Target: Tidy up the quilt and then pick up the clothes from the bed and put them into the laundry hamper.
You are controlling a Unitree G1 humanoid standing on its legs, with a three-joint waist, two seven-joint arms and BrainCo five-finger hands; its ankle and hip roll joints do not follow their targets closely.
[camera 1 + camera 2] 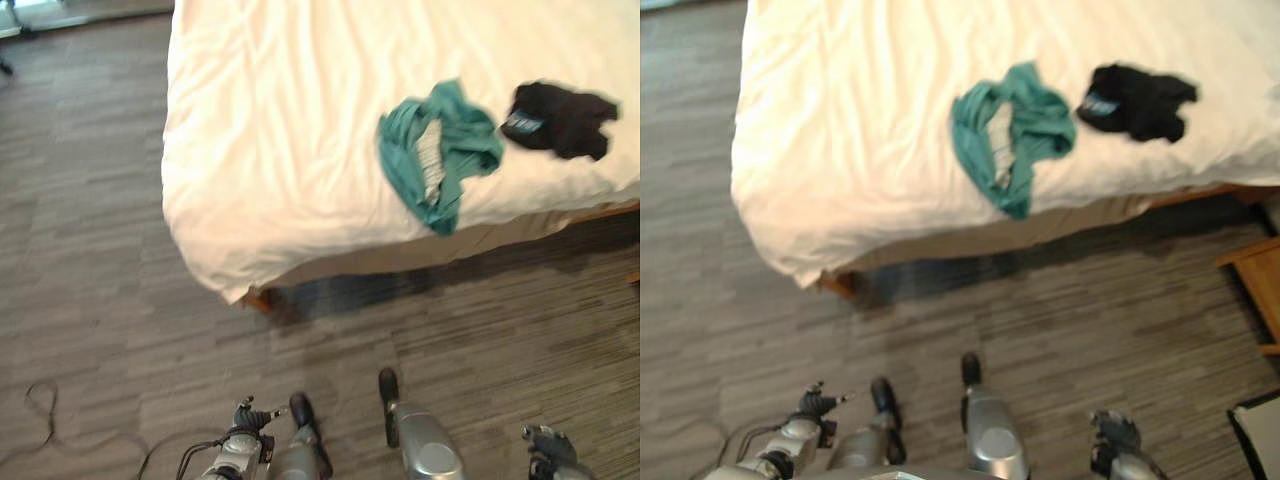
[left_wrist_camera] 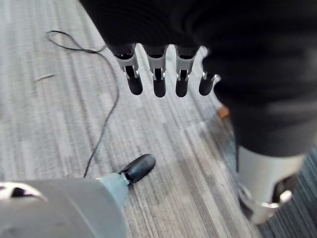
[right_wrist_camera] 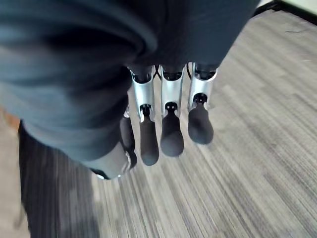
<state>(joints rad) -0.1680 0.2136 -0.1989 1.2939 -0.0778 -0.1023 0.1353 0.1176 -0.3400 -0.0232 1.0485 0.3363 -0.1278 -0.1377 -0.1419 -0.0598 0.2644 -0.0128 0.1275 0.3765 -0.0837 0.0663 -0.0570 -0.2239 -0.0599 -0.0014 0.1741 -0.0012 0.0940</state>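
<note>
L hand (image 2: 158, 74) hangs low over carpet, fingers straight, relaxed, empty. White quilt (image 1: 300, 130) lies fairly flat on the bed, rumpled near its corner. Teal garment (image 1: 440, 150) sits at the near edge, black garment (image 1: 560, 118) just beside it. R hand (image 3: 168, 124) same: loose, empty. Suggest: close in squarely, smooth quilt first, then grab teal. R eye view adds wooden furniture (image 1: 1255, 285), far R.

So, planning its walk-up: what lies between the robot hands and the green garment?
Bare floor, then the quilt's edge, before the green garment, seen in both eye views.
</note>
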